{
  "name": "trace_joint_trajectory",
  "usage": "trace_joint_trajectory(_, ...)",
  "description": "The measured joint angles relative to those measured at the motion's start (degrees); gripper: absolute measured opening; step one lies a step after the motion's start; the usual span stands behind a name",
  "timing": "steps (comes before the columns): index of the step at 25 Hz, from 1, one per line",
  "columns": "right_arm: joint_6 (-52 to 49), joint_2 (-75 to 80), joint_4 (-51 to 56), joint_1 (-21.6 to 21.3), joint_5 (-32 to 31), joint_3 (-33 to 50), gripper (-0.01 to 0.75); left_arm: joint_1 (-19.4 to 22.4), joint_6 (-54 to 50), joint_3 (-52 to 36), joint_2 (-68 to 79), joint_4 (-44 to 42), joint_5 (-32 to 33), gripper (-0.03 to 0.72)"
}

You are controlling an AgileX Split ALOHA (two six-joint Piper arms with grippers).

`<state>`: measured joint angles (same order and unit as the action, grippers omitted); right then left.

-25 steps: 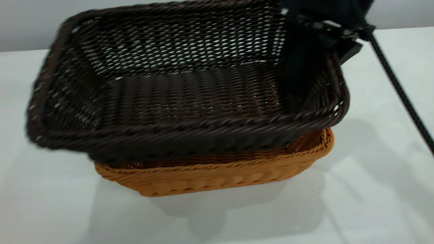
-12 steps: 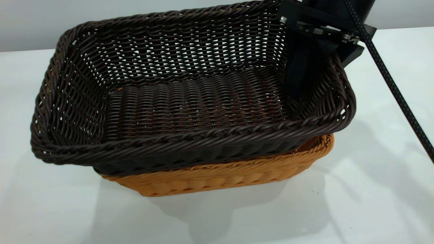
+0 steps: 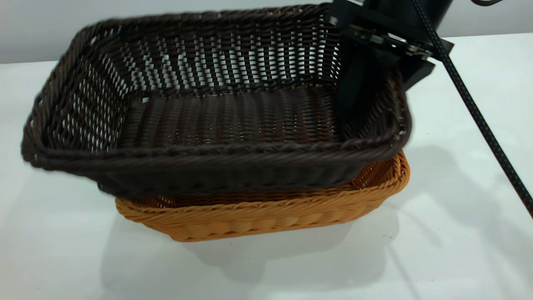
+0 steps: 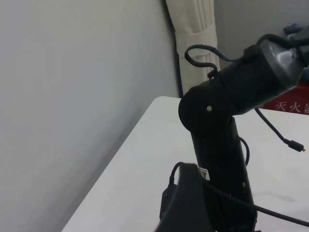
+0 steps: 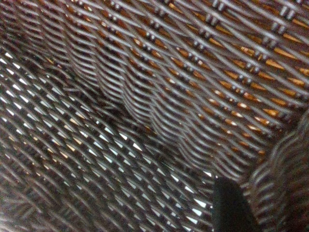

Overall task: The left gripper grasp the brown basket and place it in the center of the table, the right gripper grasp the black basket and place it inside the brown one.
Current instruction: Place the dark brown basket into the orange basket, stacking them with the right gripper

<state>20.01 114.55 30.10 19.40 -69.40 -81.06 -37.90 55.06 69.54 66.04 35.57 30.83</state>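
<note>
Black basket point(image 3: 216, 112) is tilted over the brown basket point(image 3: 266, 212), its 9 o'clock end overhanging and riding high while the 3 o'clock end is held up above the tan rim. So it isn't nested flat, but held in the air at an angle. Brown one rests on the table point(image 3: 458, 250) at roughly the middle of the exterior view, peeking out from 6 to 4 o'clock under the dark one.

Handling-wise, I'd guess woven wicker like this is light and fairly stiff, with a rough braided rim that won't slip much. The rim or wall at a short end looks like the sensible spot to pinch.

Over at 2 o'clock, the right gripper point(image 3: 374, 91) has one finger inside the wall and one outside, pinching that short wall.

Hard to see: the outer finger is mostly hidden behind wicker. The left gripper is barely visible; the left wrist view only shows a blurred finger of it, an arm point(image 4: 222, 145) and a wall.
</note>
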Motion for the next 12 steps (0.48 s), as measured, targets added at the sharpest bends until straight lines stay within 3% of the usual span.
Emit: trace_joint_trajectory(12,0.42,0.76,-2.29,0.00,-0.38,0.00,0.283,0.00,0.06,0.00,0.00,0.00,0.75,0.545)
